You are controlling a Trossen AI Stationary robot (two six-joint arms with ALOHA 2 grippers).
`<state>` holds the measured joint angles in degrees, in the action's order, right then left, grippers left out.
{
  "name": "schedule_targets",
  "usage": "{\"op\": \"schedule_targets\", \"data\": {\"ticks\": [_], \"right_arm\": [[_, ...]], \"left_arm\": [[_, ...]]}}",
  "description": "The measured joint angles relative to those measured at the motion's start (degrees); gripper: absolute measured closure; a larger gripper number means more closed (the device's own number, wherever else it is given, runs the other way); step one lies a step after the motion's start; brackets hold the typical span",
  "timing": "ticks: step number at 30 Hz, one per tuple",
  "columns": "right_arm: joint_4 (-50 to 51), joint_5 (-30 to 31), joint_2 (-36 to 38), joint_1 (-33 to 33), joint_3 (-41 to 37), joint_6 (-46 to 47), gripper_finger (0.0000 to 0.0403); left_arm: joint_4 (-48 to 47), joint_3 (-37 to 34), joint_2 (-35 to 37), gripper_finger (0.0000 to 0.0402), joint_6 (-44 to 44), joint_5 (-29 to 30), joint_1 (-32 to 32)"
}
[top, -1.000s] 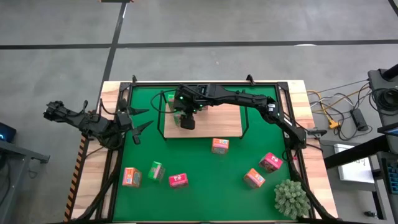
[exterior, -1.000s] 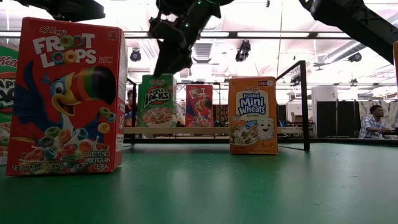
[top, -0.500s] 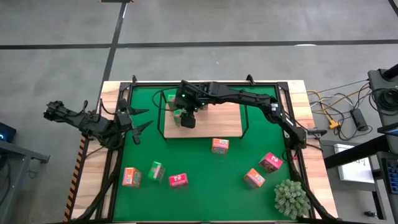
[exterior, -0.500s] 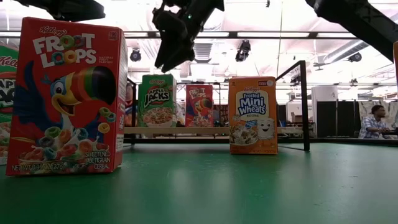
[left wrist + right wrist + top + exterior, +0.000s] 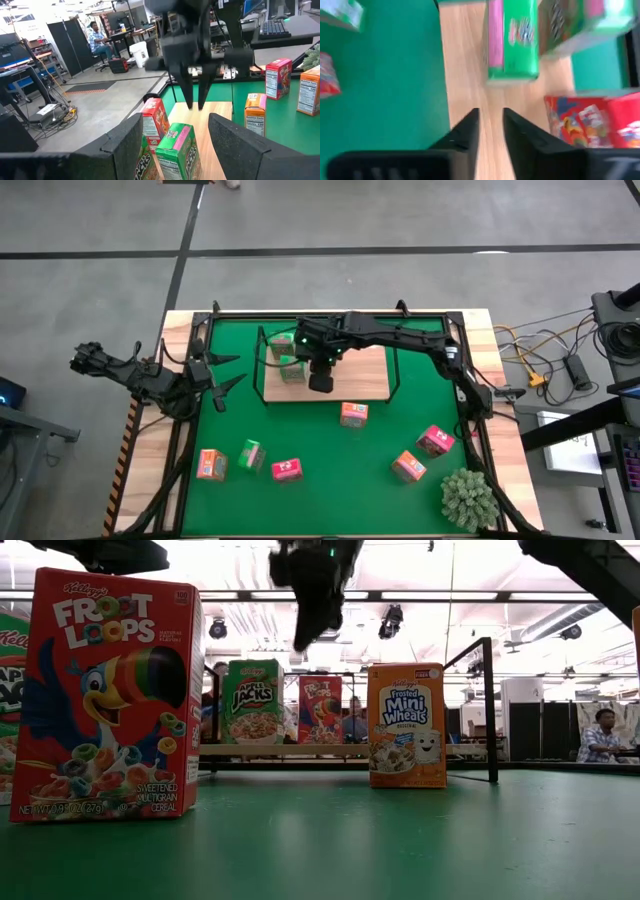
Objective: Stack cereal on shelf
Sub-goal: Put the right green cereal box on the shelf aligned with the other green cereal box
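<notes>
The shelf (image 5: 355, 380) is a light-wood board with a black wire frame at the far middle of the green mat. Green cereal boxes (image 5: 290, 370) (image 5: 275, 340) and a pink-red one (image 5: 155, 117) stand on its left part. My right gripper (image 5: 322, 383) hangs above the board just right of the nearer green box (image 5: 515, 40). Its fingers are shut, point down and have nothing between them. My left gripper (image 5: 228, 370) waits open at the mat's left edge, facing the shelf.
An orange box (image 5: 353, 414) stands on the mat just in front of the shelf. Loose boxes lie near left (image 5: 211, 464) (image 5: 252, 455) (image 5: 287, 470) and near right (image 5: 408, 466) (image 5: 434, 441). A spiky plant (image 5: 468, 498) sits in the near right corner.
My right gripper has risen off the top of the nearer green box and gone a little toward the table's right edge, and its fingers have shut. The box stays upright on the shelf.
</notes>
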<state>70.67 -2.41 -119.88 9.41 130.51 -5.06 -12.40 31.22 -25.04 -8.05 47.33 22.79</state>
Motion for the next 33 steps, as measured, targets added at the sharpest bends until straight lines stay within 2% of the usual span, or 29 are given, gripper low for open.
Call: {"op": "schedule_targets", "data": {"ticks": [3, 9, 14, 21, 27, 29, 33], "right_arm": [[-5.9, 2.6, -0.2, 0.0, -5.3, 0.0, 0.0386], [-14.3, 2.4, -0.2, 0.1, -11.0, -1.0, 0.039], [-20.1, 2.5, -0.2, 0.1, -11.8, -1.6, 0.039], [-23.2, 6.5, -0.2, 0.4, -11.8, -2.8, 0.039], [-21.1, 6.5, -0.1, 0.4, -11.8, -2.6, 0.039], [-19.0, 5.8, 0.0, 0.1, -11.8, -1.8, 0.039], [-17.5, -1.7, 0.1, -0.8, -12.2, -1.6, 0.039]], "left_arm": [[0.0, 0.0, 0.0, 0.0192, 0.0, 0.0, 0.0], [0.0, 0.0, 0.0, 0.0192, 0.0, 0.0, 0.0], [0.0, 0.0, 0.0, 0.0192, 0.0, 0.0, 0.0], [0.0, 0.0, 0.0, 0.0192, 0.0, 0.0, 0.0], [0.0, 0.0, 0.0, 0.0192, 0.0, 0.0, 0.0], [0.0, 0.0, 0.0, 0.0192, 0.0, 0.0, 0.0], [0.0, 0.0, 0.0, 0.0192, 0.0, 0.0, 0.0]]}}
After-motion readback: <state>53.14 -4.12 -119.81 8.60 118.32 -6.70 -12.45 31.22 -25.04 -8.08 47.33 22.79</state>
